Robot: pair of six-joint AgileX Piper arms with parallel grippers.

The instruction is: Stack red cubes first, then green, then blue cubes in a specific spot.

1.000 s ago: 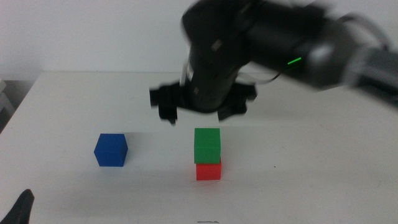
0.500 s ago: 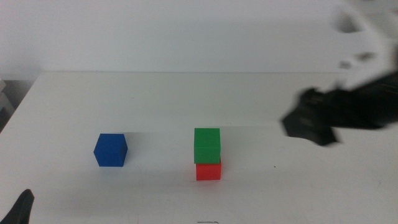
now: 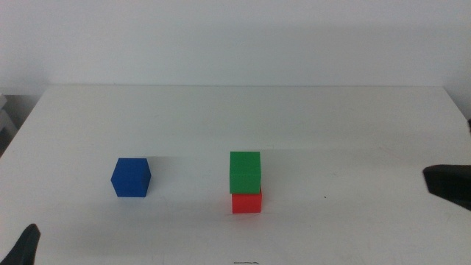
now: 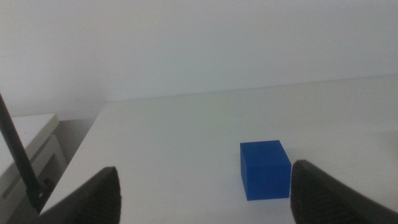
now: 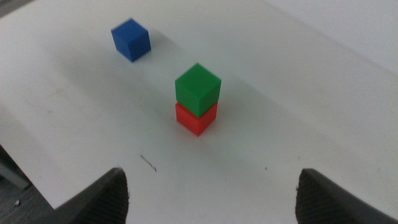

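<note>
The green cube (image 3: 245, 171) sits on the red cube (image 3: 246, 202) a little right of the table's centre, slightly offset on it. Some way to its left the blue cube (image 3: 131, 177) rests alone on the white table. My right gripper (image 3: 449, 185) is at the right edge, well away from the stack; its wrist view shows the jaws wide apart with nothing between them, looking at the green cube (image 5: 198, 89), red cube (image 5: 196, 121) and blue cube (image 5: 131, 39). My left gripper (image 3: 26, 246) waits open at the bottom-left corner, facing the blue cube (image 4: 265, 169).
The white table (image 3: 346, 125) meets a pale wall at its far edge. A light-coloured piece of furniture (image 4: 31, 146) stands beyond the table's left side in the left wrist view.
The right arm has pulled back from above the stack to the right edge of the view. Green cube stays on red. Blue cube and left gripper have not moved.
</note>
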